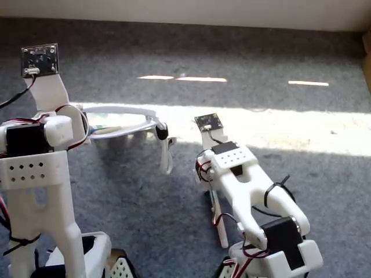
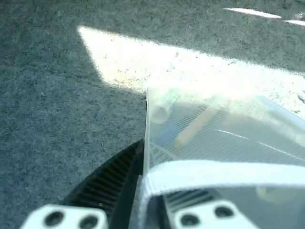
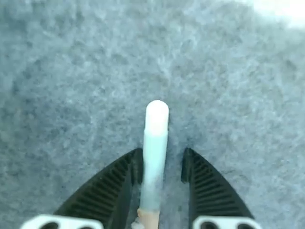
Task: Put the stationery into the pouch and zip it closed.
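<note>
Grey carpet (image 1: 261, 63) is the work surface. It runs beyond both arms to a pale wall strip (image 1: 174, 11) along the far edge of the high view. A bright sunlit band (image 1: 290, 127) crosses the carpet, and the pouch hangs at its near-left end. A stretch of shaded carpet lies between the two arms.

Left gripper (image 2: 147, 162): clamped on the pouch (image 2: 214, 138) at one end, with one black jaw on each side of the wall. High view shows the pouch (image 1: 119, 124) held off the carpet beside the left arm, roughly level, its far end pointing toward the right arm.

Pouch look: clear ribbed plastic with a white band along the top edge. A dark piece sits at the far end with a pale strip (image 1: 167, 156) hanging down from it. A beige stick (image 2: 195, 126) and a pale round-ended item (image 2: 159, 112) are inside. Can't tell if the zip is shut.

Right gripper (image 3: 163, 155): aimed down at shaded carpet, well apart from the pouch. Its jaws are partway apart. A pen (image 3: 156, 143) stands between them, white with a rounded end and a pale blue barrel. It touches one jaw, and a gap shows to the other. Can't tell if it's actually pinched deeper in.
</note>
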Controlling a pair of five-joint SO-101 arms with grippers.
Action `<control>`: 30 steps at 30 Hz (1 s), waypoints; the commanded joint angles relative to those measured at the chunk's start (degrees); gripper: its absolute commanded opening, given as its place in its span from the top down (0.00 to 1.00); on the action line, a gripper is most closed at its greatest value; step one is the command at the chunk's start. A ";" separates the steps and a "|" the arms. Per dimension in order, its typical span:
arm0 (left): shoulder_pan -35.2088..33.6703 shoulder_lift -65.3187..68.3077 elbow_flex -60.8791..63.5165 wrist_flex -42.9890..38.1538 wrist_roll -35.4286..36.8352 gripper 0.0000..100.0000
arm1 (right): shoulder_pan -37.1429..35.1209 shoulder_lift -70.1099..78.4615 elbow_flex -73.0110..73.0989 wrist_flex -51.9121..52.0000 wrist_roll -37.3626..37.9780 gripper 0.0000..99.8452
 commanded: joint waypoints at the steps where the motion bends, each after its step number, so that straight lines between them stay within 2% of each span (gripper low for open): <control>1: -1.10 -0.75 -0.22 0.18 -0.26 0.99 | -0.48 0.84 -1.36 -0.31 -0.79 0.87; 7: -1.10 -0.75 -0.22 0.18 -0.26 0.99 | -0.57 -0.31 -1.27 -0.40 -0.79 1.00; 14: -1.19 -0.75 -0.22 0.18 -0.44 0.99 | -0.48 -2.24 -1.01 -0.22 -0.79 0.99; 30: -1.27 -0.75 -0.22 0.18 -0.53 0.99 | -0.48 -30.20 8.04 0.92 -0.88 0.99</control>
